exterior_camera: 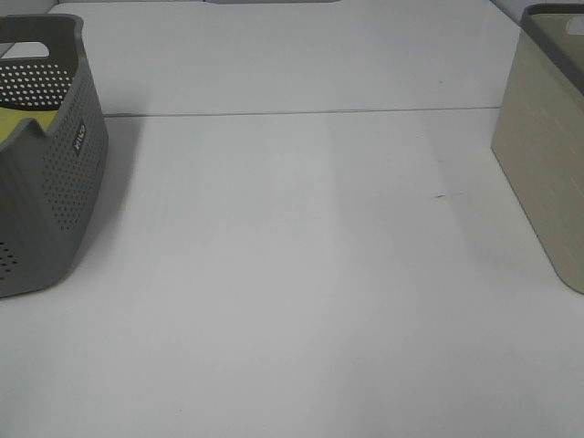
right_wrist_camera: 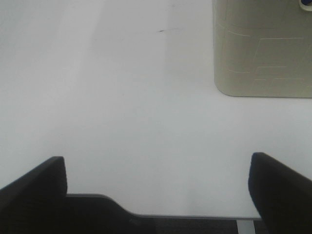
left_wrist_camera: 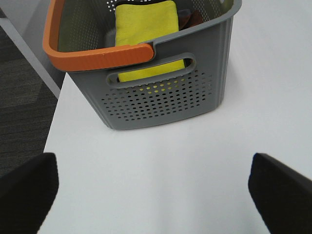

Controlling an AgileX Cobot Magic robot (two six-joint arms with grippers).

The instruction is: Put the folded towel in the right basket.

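Observation:
A folded yellow towel (left_wrist_camera: 145, 22) lies inside the grey perforated basket (left_wrist_camera: 161, 97) with an orange handle (left_wrist_camera: 97, 56). In the high view this basket (exterior_camera: 55, 182) stands at the table's left edge and a sliver of the towel (exterior_camera: 23, 123) shows inside. The beige right basket (exterior_camera: 547, 173) stands at the right edge; it also shows in the right wrist view (right_wrist_camera: 263, 48). My left gripper (left_wrist_camera: 153, 195) is open and empty above the table, short of the grey basket. My right gripper (right_wrist_camera: 156, 190) is open and empty near the table's front edge. Neither gripper shows in the high view.
The white table (exterior_camera: 301, 274) stretches between the two baskets. A seam (exterior_camera: 301, 113) crosses it at the back. Dark floor (left_wrist_camera: 24, 97) lies past the table's left edge. Something dark and orange (left_wrist_camera: 187, 17) lies beside the towel in the grey basket.

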